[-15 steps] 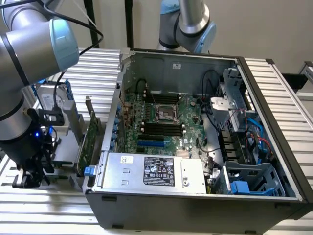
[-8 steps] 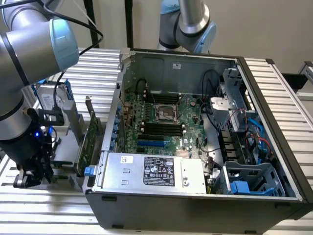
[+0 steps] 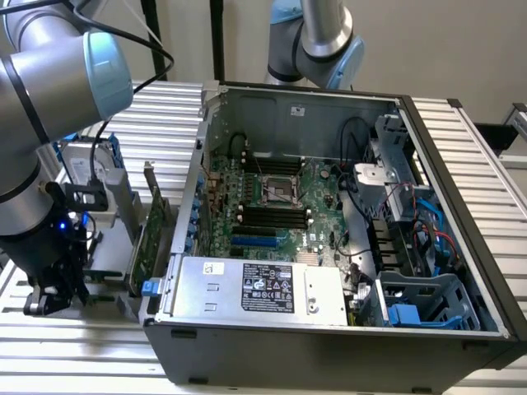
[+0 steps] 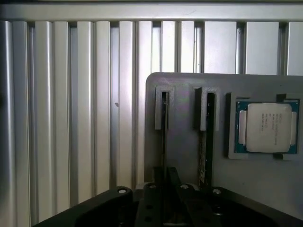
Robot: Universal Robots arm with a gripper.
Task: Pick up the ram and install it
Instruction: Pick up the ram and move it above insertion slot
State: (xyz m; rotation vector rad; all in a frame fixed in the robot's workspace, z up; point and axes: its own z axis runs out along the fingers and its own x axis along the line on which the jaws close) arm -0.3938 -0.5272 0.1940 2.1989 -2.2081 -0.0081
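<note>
The ram point(image 4: 163, 142) stands edge-on in one slot of a grey holder point(image 4: 184, 151), showing as a thin dark line. A second ram stick point(image 4: 206, 142), greenish along its edge, stands in the neighbouring slot. My gripper point(image 4: 165, 182) is down at the end of the first stick, its black fingers drawn close together on it. In the exterior view my gripper point(image 3: 45, 300) hangs low over the slatted table at the exterior view's left, beside the open computer case point(image 3: 461, 214). The long black memory slots point(image 3: 268, 216) on the motherboard lie bare.
A square silver processor point(image 4: 267, 127) lies in a recess of the holder next to the sticks. A large green expansion card point(image 3: 152, 243) stands upright between my arm and the case. A power supply point(image 3: 255, 288) and cables fill the case's near side.
</note>
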